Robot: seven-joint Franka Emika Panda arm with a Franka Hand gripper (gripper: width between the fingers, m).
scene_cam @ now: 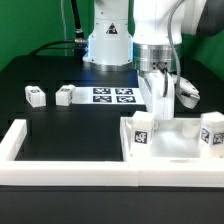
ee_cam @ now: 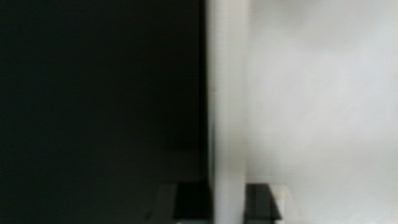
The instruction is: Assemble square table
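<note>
Border wall point(scene_cam: 70, 166), square table point(scene_cam: 176, 148) seemingly touching end effector point(scene_cam: 160, 97) above

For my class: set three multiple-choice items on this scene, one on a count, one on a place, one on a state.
1. Leg blocks on the exterior view's left of the marker board: A one; B two; C four.
2. The gripper is at: A the slab; B the marker board; C those leg blocks.
3. Those blocks are: A stacked; B apart; C fitted.
B: two show there. A: the arm reaches down at the slab. B: black table shows between them.
</note>
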